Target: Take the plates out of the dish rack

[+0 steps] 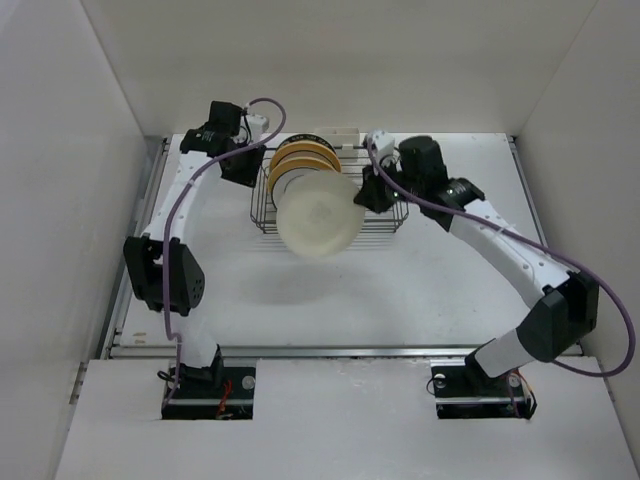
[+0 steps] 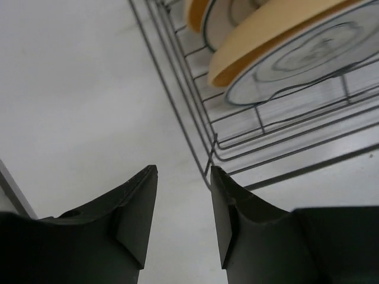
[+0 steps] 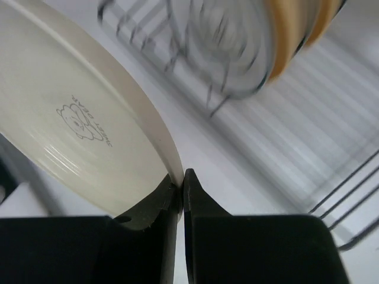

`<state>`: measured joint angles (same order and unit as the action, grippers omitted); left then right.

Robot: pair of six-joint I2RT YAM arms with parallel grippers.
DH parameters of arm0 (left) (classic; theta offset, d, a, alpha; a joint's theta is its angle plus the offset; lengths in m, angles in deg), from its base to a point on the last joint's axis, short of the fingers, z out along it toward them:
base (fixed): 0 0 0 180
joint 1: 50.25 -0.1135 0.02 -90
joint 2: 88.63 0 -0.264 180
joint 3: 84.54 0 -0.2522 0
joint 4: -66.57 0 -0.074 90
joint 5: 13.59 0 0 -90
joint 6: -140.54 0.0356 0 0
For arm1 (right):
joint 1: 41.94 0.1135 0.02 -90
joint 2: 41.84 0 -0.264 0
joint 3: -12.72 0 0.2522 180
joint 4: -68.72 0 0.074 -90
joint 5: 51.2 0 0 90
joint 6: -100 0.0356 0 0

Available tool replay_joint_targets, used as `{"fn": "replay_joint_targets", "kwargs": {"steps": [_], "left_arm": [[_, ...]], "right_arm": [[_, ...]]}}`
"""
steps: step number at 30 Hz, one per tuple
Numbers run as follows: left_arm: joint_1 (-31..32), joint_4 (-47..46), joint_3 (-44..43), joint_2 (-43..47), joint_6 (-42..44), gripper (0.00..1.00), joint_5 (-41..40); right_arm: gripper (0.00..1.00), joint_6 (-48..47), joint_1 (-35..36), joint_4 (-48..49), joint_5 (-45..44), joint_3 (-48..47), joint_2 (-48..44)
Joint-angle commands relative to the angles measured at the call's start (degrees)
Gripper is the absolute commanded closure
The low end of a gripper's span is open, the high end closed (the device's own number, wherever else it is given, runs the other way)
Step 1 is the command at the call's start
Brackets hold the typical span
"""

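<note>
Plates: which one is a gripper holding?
The cream plate, pinched at its rim by the right gripper and lifted at the rack's front; the other plates stand on edge inside it.

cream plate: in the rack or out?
Out. The right gripper pinches the cream plate by its rim, tilted over the dish rack's near edge; the yellow-orange plates stand inside.

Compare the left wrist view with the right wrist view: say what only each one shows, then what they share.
Left wrist only: the left gripper, jaws apart and empty, over the table beside a corner of the dish rack. Right wrist only: the right gripper, jaws shut on the rim of a cream plate that bears a small printed mark. Both: the rack's wires, with a yellow plate and a line-drawn white plate standing in it.
</note>
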<state>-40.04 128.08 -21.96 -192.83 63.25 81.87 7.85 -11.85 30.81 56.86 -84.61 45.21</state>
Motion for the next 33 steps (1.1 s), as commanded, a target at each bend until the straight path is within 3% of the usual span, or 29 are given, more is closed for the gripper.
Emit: {"fn": "replay_joint_targets", "kwargs": {"steps": [1, 6, 12, 14, 16, 18, 19, 24, 33], "left_arm": [[1.6, -6.0, 1.3, 6.2, 8.7, 0.62, 7.9], [3.8, -7.8, 1.9, 6.5, 17.1, 0.62, 15.9], [7.2, -15.9, 3.2, 3.8, 18.9, 0.62, 15.5], [9.2, -17.5, 3.2, 2.8, 20.0, 0.64, 14.2], [11.1, -18.0, 2.7, 1.4, 21.0, 0.64, 13.6], [12.3, -19.4, 2.7, 0.7, 21.0, 0.64, 12.3], [12.8, -20.1, 2.7, 0.1, 21.0, 0.64, 10.9], [14.0, -24.7, 2.7, -2.1, 21.0, 0.62, 7.3], [14.0, -26.0, 1.1, -6.7, 22.5, 0.61, 5.9]], "right_arm": [[1.0, 7.0, 0.7, -5.3, 11.1, 10.8, -2.4], [1.0, 14.1, 2.3, 1.7, 8.5, 26.7, -4.0], [1.0, 20.1, 4.1, 5.4, 3.2, 29.0, 1.1], [0.9, 20.9, 4.6, 6.6, 1.0, 29.0, 3.1], [0.67, 20.9, 5.2, 6.7, 0.2, 29.0, 3.8], [0.57, 20.9, 5.2, 6.1, -1.3, 28.5, 3.3], [0.47, 20.9, 5.2, 6.1, -1.3, 28.5, 2.8], [0.37, 20.9, 5.2, 1.5, -4.5, 25.0, -4.4], [0.37, 20.9, 5.2, -2.5, -8.3, 20.8, -10.6]]}}
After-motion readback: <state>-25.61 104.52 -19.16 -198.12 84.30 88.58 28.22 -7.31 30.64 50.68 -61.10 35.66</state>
